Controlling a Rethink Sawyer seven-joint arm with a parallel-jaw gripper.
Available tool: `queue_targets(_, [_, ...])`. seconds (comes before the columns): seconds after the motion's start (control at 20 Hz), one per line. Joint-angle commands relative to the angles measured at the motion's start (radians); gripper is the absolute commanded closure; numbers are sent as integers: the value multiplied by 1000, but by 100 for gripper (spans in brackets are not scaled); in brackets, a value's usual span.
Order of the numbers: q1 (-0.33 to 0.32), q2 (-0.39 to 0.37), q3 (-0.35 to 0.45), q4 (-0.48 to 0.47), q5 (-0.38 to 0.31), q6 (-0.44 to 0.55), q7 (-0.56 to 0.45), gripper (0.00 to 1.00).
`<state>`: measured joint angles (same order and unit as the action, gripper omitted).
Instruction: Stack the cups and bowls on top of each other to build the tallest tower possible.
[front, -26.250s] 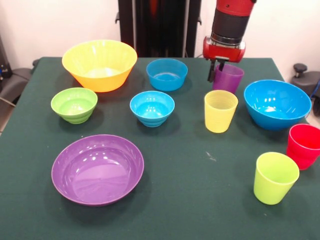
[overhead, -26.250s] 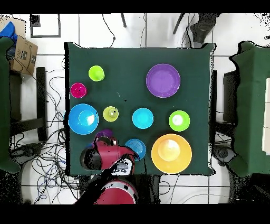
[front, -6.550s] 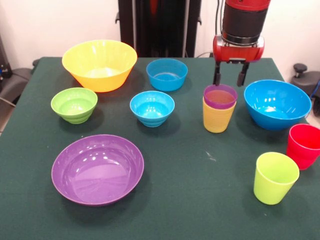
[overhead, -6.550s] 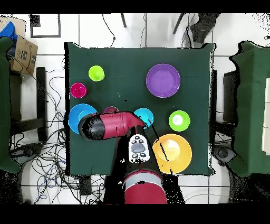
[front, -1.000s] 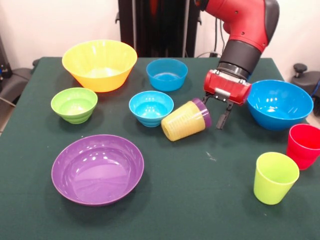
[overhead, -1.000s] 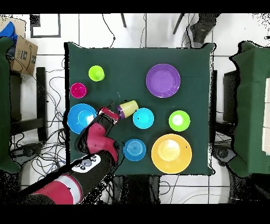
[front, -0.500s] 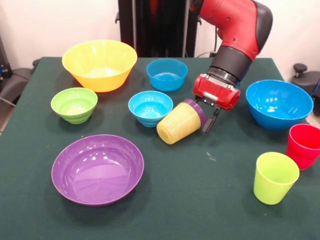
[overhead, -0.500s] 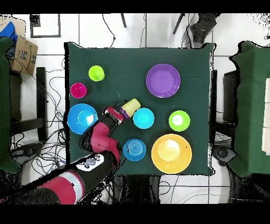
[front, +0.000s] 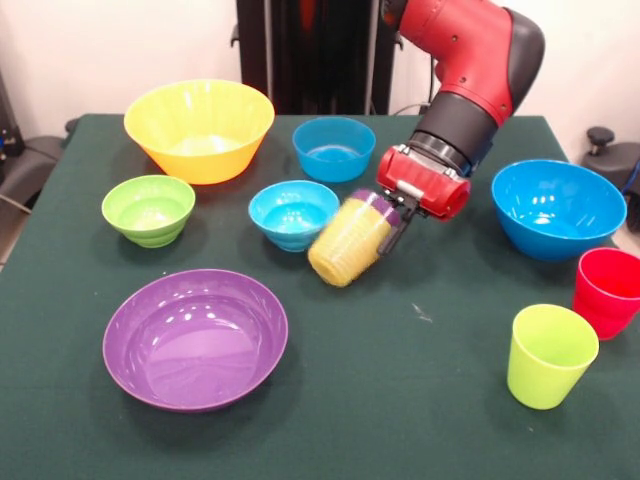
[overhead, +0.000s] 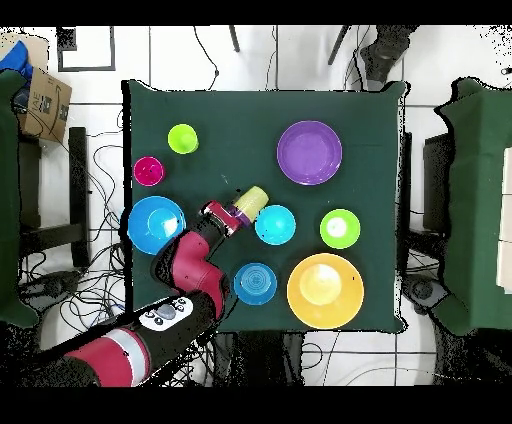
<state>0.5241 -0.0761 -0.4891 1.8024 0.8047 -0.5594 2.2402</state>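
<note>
Gripper is closed on the rim of the purple cup, which sits nested in the yellow cup; pair is carried tipped on its side, base pointing near-left, just beside the small blue bowl. Tilt probably comes from the angled wrist. Yellow cup is ribbed, tapered, translucent plastic. Lime cup and red cup stand upright at near right, well apart from it. Bowls are glossy and rounded, all loose; no tower yet

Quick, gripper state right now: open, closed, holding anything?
Gripper: closed on the rim of the nested purple cup and yellow cup, holding the pair tipped on its side.
</note>
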Motion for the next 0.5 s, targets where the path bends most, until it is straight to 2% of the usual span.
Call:
queue_targets(0.05, [23,16,47,22,81,5,134,100])
queue_targets(0.5, [11,-20,38,40,16,17,145,100])
